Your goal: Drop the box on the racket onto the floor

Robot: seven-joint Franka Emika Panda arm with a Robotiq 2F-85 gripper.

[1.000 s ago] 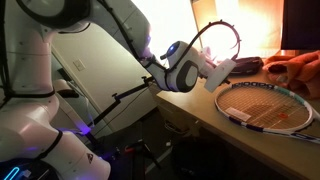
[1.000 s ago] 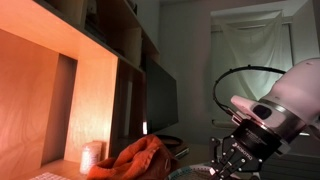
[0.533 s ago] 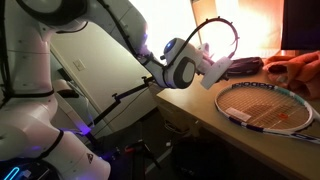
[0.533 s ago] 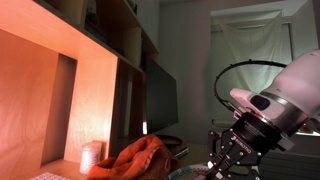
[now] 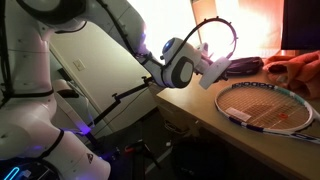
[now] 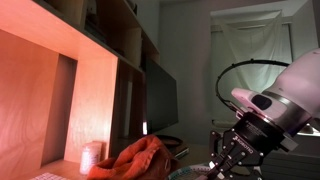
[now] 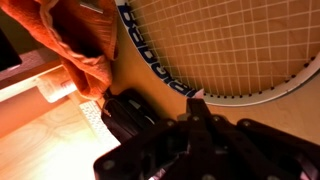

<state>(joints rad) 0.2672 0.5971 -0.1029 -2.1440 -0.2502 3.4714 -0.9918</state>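
Hovering end effector (image 7: 197,98), jaws pressed together | racket (image 7: 230,45): oval head, pale string grid | orange cloth (image 7: 70,40): crumpled

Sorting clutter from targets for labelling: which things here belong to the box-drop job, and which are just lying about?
Job: racket, tool; the box I cannot make out.
Lying about: orange cloth, black case, pale roll.

wooden desk top (image 5: 195,108): open strip along near edge. obstructions: white-and-dark tennis racket (image 5: 268,105) lying flat; crumpled orange cloth (image 5: 297,68) behind; black flat case (image 7: 130,115) just beside frame.
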